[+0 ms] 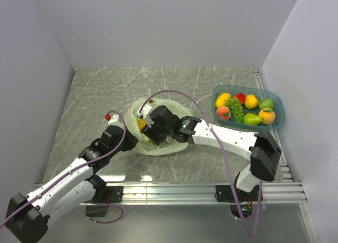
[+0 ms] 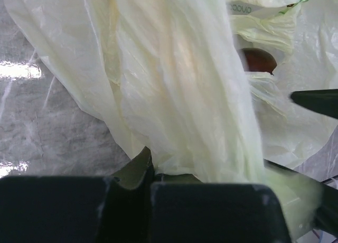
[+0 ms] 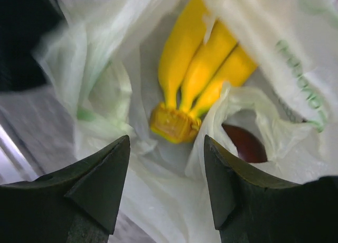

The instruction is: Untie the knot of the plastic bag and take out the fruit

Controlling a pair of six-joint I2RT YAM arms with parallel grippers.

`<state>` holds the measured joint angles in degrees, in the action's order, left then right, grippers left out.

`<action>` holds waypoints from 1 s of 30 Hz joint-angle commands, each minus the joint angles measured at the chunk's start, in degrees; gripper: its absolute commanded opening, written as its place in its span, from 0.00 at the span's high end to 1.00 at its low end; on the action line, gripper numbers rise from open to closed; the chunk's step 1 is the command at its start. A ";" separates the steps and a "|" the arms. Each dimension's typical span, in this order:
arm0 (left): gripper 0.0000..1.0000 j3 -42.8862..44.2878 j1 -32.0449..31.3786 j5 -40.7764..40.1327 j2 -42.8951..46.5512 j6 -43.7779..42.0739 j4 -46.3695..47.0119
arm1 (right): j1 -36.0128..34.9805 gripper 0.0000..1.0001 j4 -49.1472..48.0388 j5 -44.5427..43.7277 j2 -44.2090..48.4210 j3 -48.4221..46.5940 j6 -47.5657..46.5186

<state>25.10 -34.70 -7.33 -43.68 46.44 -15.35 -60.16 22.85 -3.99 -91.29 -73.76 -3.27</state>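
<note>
The pale green plastic bag (image 1: 163, 142) lies open at mid-table; no knot shows. My left gripper (image 1: 131, 133) is shut on the bag's left edge, and the film bunches between its jaws in the left wrist view (image 2: 150, 171). My right gripper (image 1: 149, 128) is open over the bag's mouth. In the right wrist view it (image 3: 166, 148) hovers just above the stem of a yellow banana bunch (image 3: 206, 68). A dark red-purple round fruit (image 3: 245, 142) lies beside the bananas under a fold, and it also shows in the left wrist view (image 2: 259, 59). Green grapes (image 1: 236, 110) lie in the tray.
A blue tray (image 1: 279, 108) at the right holds the grapes, a red fruit (image 1: 240, 98), a mango (image 1: 222, 99), a peach (image 1: 223, 113), a pear (image 1: 252, 119) and other fruit. White walls close in the marbled table on three sides.
</note>
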 commanded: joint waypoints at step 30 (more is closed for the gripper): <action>0.99 0.65 -0.20 -0.75 -0.27 2.87 0.24 | -2.42 0.71 -3.43 -4.98 -17.18 -2.98 -22.05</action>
<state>24.95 -34.30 -9.80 -44.58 49.25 -18.61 -61.91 21.54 -6.13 -108.31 -75.88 -24.21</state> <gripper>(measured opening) 0.015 0.382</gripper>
